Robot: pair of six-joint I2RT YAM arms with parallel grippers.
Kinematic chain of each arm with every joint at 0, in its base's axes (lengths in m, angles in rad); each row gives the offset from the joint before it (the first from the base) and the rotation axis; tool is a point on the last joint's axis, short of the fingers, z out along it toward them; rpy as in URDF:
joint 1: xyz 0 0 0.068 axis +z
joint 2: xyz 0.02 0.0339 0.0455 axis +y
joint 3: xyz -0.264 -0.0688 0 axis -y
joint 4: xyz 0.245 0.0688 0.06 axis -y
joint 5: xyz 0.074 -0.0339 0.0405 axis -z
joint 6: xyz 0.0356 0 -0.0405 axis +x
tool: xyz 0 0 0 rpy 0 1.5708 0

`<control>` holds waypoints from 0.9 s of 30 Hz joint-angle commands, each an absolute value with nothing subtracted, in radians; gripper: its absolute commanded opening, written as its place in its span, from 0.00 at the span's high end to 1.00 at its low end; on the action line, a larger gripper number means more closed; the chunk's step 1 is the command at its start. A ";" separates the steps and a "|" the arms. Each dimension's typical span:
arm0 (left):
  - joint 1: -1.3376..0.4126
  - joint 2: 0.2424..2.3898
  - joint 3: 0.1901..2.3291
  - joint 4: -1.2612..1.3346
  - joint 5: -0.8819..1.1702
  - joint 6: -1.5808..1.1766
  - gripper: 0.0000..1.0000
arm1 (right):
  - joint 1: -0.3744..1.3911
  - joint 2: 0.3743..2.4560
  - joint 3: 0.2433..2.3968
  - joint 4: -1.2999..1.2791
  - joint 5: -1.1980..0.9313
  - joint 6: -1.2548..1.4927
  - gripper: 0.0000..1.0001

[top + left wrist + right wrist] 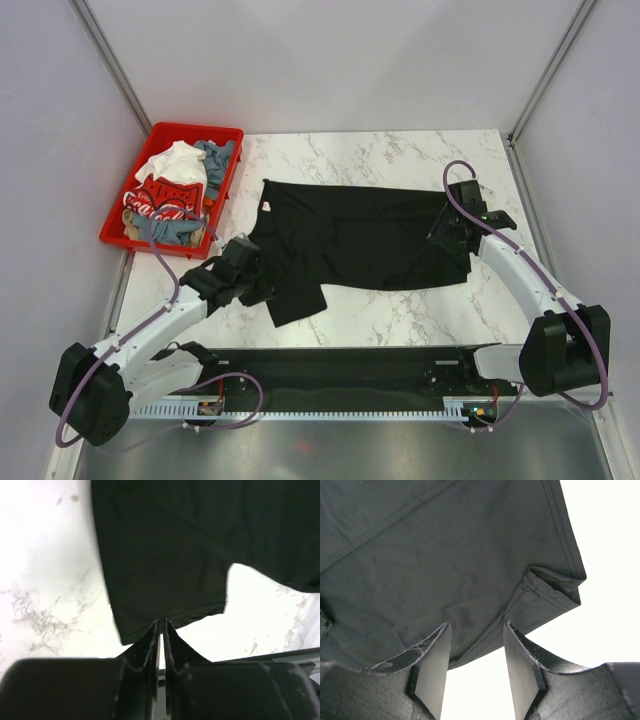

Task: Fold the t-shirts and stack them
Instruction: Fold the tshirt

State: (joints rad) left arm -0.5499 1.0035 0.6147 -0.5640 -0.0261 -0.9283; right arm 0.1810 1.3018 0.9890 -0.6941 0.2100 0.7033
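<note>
No fold yet: our black t-shirt (360, 240) lies spread on the desk (400, 160).
Our left end effector (161, 622) is shut but empty above its sleeve, right end effector (475, 625) released at the hem; other t-shirts (180, 165) wait in the bin (165, 130).

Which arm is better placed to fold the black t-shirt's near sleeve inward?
Left. The left gripper is closed above the sleeve edge, holding nothing. The right gripper sits at the opposite end of the black t-shirt, by the bottom hem, jaws open, gripping nothing.
</note>
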 commanded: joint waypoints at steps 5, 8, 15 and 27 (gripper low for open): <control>-0.545 1.011 0.566 -0.574 -0.075 -1.000 0.59 | 0.184 1.279 0.994 -0.690 0.236 0.699 0.46; -0.546 1.038 0.554 -0.572 -0.069 -1.006 0.58 | 0.181 1.282 0.989 -0.684 0.232 0.700 0.46; -0.586 1.078 0.535 -0.571 -0.086 -1.049 0.61 | 0.183 1.281 0.989 -0.683 0.232 0.701 0.46; -0.641 1.149 0.534 -0.569 -0.118 -1.094 0.63 | 0.181 1.266 0.980 -0.683 0.235 0.701 0.46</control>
